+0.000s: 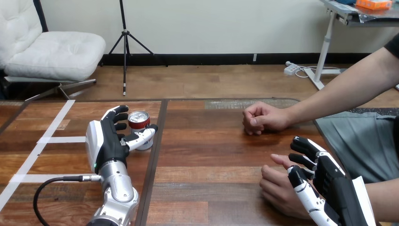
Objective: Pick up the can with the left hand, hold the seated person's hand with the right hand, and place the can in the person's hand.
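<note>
You had a red can [139, 123] with a silver top, and a brown wooden table [207, 155] striped with white tape lines [47, 136]. Your left hand [107, 139] and right hand [329, 188] were both black with white shells, their fingers banded black and white, and the left forearm [117, 183] was silver.

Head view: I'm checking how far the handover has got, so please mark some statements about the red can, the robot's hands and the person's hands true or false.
1. The red metal can with a silver top is upright. True.
2. The left hand is curled round the can. True.
3. The can lies in the person's hand. False: it is at the left, well apart from both of the person's hands.
4. The person's farther hand lies flat and open. False: it is a closed fist on the wooden table.
5. The right hand is right beside the person's nearer hand. True.
</note>
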Available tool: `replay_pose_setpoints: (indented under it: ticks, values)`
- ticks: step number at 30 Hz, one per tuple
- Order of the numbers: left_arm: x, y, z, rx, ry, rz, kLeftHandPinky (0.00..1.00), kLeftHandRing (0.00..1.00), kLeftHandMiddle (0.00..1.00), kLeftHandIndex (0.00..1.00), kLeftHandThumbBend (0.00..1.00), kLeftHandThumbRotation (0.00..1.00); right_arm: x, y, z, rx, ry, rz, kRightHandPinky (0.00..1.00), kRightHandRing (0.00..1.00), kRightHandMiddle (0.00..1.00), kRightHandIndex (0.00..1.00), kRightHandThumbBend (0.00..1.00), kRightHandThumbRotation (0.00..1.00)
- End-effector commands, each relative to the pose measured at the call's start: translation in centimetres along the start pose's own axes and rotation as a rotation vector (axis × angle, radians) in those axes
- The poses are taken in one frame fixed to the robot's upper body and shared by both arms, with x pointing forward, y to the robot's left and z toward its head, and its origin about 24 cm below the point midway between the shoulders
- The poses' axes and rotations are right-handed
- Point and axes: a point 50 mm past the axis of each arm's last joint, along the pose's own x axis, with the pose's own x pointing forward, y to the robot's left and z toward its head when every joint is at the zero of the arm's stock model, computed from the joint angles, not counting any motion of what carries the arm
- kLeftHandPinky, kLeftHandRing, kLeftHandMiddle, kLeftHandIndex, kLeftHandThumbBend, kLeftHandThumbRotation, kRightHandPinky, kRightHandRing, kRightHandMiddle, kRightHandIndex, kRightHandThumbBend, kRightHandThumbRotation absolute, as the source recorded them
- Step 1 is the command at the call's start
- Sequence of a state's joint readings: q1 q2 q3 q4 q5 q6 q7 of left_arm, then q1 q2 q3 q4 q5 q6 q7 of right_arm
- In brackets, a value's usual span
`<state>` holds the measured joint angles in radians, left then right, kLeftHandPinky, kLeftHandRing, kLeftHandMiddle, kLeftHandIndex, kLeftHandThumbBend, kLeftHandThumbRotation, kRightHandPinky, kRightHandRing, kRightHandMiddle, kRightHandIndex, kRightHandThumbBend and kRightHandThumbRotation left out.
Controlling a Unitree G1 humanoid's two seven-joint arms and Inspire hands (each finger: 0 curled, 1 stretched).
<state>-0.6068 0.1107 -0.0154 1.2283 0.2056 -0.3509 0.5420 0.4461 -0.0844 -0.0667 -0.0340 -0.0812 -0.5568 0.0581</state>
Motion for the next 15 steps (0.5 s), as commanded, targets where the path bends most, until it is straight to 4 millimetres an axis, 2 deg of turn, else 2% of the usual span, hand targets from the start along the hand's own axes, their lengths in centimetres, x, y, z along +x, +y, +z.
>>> replay_pose_setpoints:
  ticks: [1,15]
  values:
    - [1.26,0.18,2.64,-0.003,-0.088,0.007,0.68,0.75,0.77,0.75,0.67,0.0,0.87,-0.19,1.52,-0.005,-0.09,-0.014,0.72,0.81,0.84,0.83,0.53,0.63]
    - [1.14,0.03,2.56,-0.014,-0.083,0.006,0.67,0.74,0.75,0.73,0.65,0.0,0.66,-0.35,1.5,-0.001,-0.081,-0.02,0.73,0.81,0.84,0.83,0.54,0.64]
